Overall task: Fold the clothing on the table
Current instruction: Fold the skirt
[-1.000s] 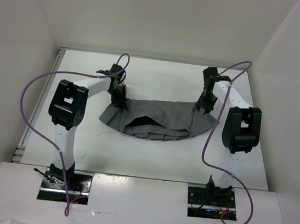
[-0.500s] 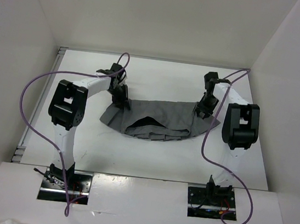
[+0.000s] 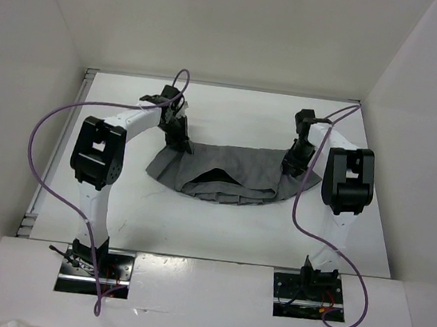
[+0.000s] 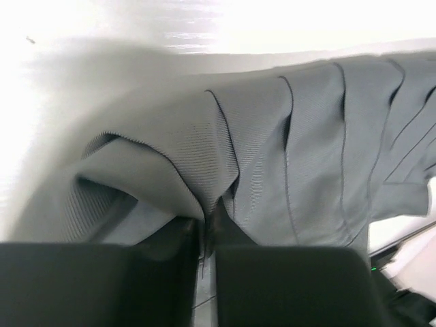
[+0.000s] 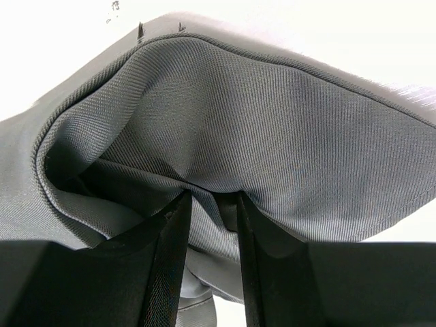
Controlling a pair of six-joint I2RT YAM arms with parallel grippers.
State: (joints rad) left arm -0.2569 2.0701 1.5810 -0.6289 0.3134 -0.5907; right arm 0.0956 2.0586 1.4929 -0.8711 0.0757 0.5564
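The tips of the left gripper [image 3: 180,137] are lost in dark cloth in the top view. Its wrist camera shows the two fingers [image 4: 279,286] only a narrow slit apart, with a raised ridge of the skirt [image 3: 229,173] pinched in the slit. The right gripper [image 3: 295,162] is in plain view beside its own arm. Its wrist view shows the fingers set wider, with the grey fabric lying loose between them. The skirt lies near the middle of the table [image 3: 218,228], sagging in an arc from the left gripper at its 10 o'clock corner to the right gripper at 2 o'clock. A dark hollow opens along its 6 o'clock edge, and what lies inside cannot be made out. A purple cable [image 3: 37,148] loops out from the left arm toward 9 o'clock, and white walls [image 3: 220,27] close in on three sides.
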